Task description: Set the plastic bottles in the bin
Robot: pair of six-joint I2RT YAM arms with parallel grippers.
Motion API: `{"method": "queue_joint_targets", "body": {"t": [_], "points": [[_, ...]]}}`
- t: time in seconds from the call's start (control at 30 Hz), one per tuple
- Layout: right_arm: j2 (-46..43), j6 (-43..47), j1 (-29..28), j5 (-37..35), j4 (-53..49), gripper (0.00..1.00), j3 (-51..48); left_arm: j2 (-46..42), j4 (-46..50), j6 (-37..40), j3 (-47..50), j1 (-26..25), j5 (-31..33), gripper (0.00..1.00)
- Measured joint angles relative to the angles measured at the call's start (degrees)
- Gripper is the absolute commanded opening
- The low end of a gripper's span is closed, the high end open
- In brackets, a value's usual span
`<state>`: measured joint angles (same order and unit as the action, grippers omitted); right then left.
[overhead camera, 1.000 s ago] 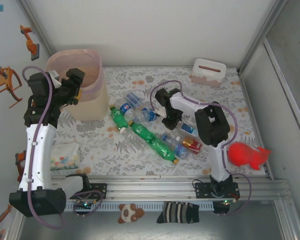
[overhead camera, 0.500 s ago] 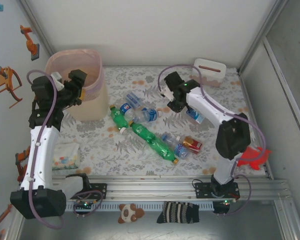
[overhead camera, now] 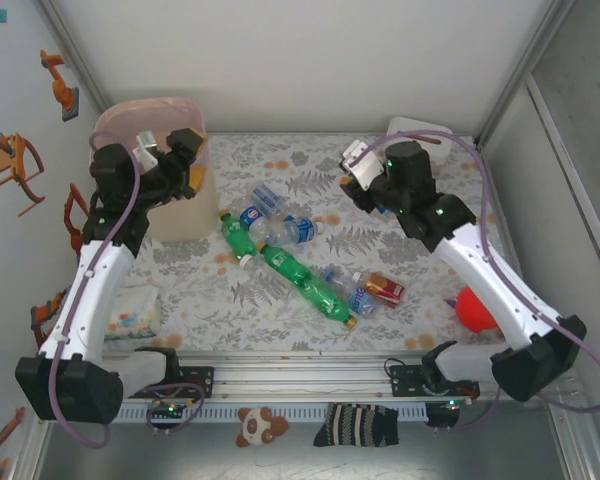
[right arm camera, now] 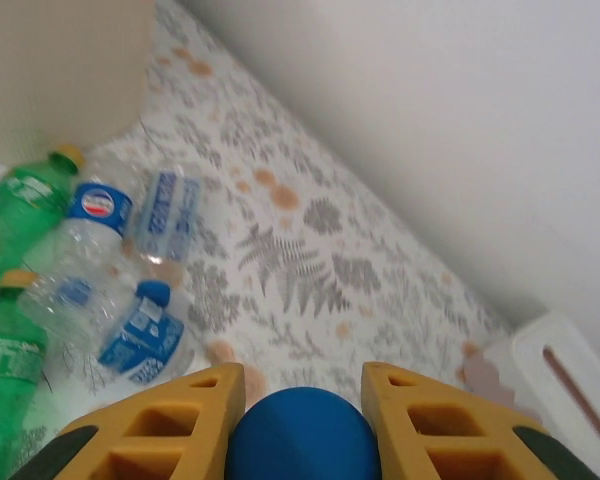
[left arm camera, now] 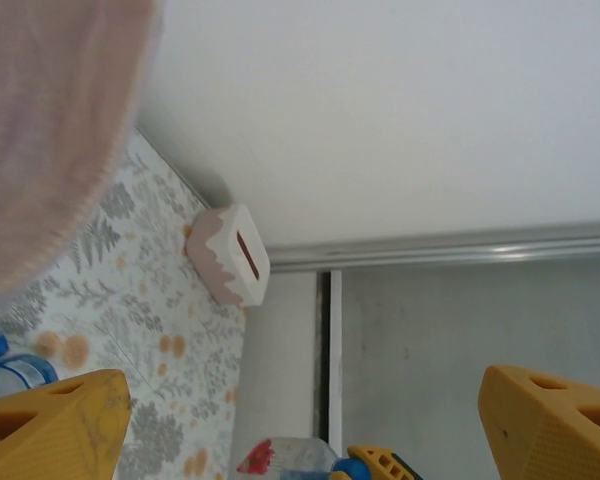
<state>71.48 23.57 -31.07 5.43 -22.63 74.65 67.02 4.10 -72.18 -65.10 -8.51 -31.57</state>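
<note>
The bin (overhead camera: 176, 214), beige with a pink liner (left arm camera: 50, 130), stands at the back left. My left gripper (overhead camera: 185, 162) hangs open beside its right rim, its yellow fingers (left arm camera: 55, 425) wide apart with nothing between them. Several plastic bottles (overhead camera: 300, 278), green and clear, lie in a loose row mid-table. In the right wrist view they are two green bottles (right arm camera: 15, 195) and clear ones (right arm camera: 90, 215). My right gripper (overhead camera: 363, 172) is raised above the mat near the back, shut on a clear bottle by its blue cap (right arm camera: 302, 438). That bottle (left arm camera: 285, 458) also shows in the left wrist view.
A white box with a slot (overhead camera: 425, 132) sits at the back right, partly behind my right arm. A small red carton (overhead camera: 387, 291) lies beside the bottle row. A red toy (overhead camera: 476, 309) is at the right edge and a patterned packet (overhead camera: 130, 312) at the left.
My right arm has lifted a bottle out of the pile and swung it up and toward the back. My left gripper has shifted right along the bin's rim and opened slightly wider.
</note>
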Motion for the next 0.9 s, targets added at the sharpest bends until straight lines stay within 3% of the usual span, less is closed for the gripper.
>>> {"method": "queue_joint_targets", "body": {"t": [0.23, 0.4, 0.7, 0.9], "points": [[-7.61, 10.25, -0.09, 11.76, 10.49, 0.0, -4.96, 5.75, -5.07, -4.2, -2.89, -7.15, -4.48, 0.92], [-10.64, 22.6, -1.81, 18.32, 14.01, 0.0, -5.18, 9.97, -11.52, -9.05, -3.87, -12.87, -7.5, 0.94], [-11.43, 42.77, -6.14, 26.6, 13.07, 0.0, -3.91, 17.99, -23.1, -18.56, -5.84, -22.14, -10.4, 0.95], [-11.56, 50.97, -6.21, 31.98, 10.1, 0.0, -1.99, 21.42, -29.44, -24.22, -7.93, -26.67, -11.58, 0.95]]}}
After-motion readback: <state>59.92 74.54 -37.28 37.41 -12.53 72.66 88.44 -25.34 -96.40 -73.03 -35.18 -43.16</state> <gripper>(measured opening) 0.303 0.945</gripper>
